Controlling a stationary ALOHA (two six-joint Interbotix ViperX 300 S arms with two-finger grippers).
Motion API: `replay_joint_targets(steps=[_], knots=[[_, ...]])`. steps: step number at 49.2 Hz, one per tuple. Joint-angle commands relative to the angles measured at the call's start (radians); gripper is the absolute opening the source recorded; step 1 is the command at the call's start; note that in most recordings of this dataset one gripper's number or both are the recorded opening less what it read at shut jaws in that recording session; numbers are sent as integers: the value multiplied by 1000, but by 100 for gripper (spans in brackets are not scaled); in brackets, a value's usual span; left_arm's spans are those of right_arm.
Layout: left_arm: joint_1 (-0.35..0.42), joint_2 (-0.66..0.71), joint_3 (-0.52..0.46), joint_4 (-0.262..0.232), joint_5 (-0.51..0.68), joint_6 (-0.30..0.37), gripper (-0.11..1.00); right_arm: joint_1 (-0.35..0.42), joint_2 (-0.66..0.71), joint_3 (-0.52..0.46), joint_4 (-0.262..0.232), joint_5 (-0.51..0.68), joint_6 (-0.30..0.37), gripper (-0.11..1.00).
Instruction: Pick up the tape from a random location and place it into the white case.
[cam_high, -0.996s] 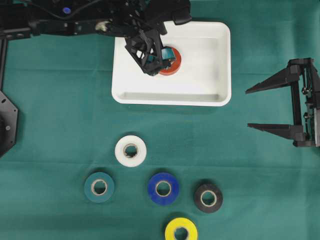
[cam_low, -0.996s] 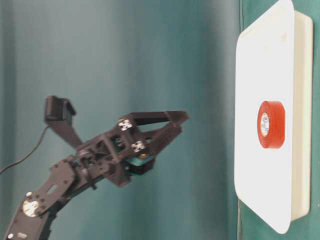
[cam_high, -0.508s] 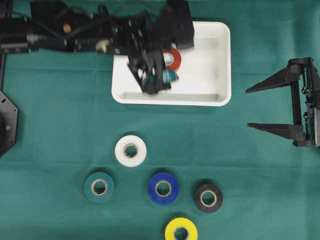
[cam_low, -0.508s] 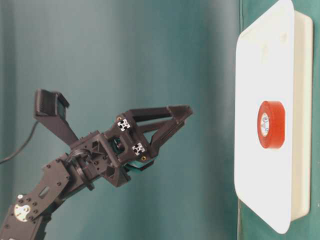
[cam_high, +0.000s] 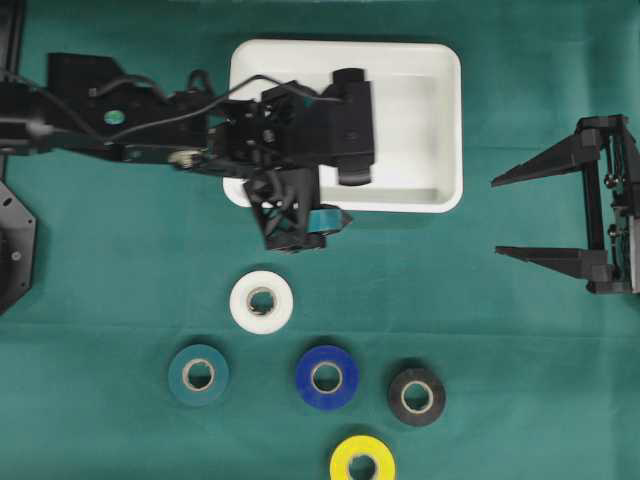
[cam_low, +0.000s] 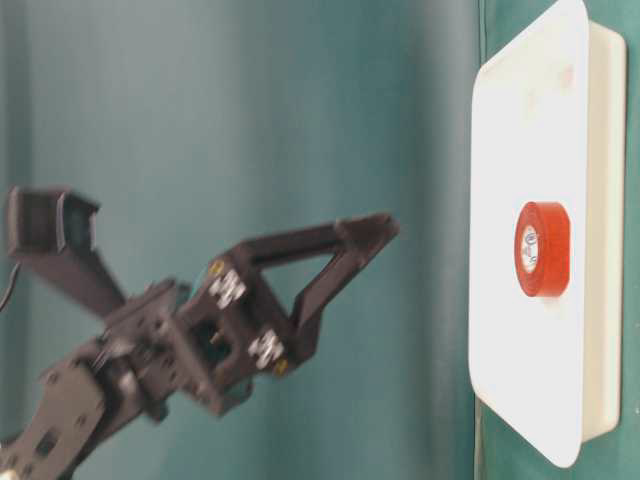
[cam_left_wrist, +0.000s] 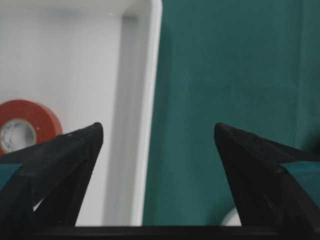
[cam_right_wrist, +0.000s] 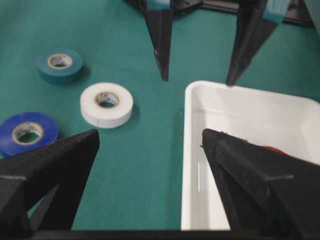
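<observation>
The left arm (cam_high: 200, 140) hides the red tape in the overhead view

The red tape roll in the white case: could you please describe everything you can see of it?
The red tape roll is a glossy plastic ring wound on a pale cardboard core. It lies flat on the floor of the shallow white rectangular plastic case, clear of the raised rim. Only the case floor touches it. In the overhead view the arm hides it; the left wrist view shows part of it beside one open black finger.
</observation>
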Motion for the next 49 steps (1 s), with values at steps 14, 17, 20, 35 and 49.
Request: replay_joint_targets(steps=[14, 17, 20, 35, 49], knots=[[-14, -316, 239, -2, -235, 3, 98, 0, -14, -28, -2, 20, -2, 92], [-11, -368, 288, -3, -261, 2, 98, 0, -15, -29, -2, 20, -2, 92], [-11, -428, 337, -3, -282, 2, 98, 0, -18, -29, -2, 20, -3, 92], [-6, -738, 541, -6, -387, 0, 98, 0, -26, -28, -2, 20, -3, 92], [-5, -925, 706, -14, -399, -5, 98, 0, -26, -28, -2, 18, -3, 92]])
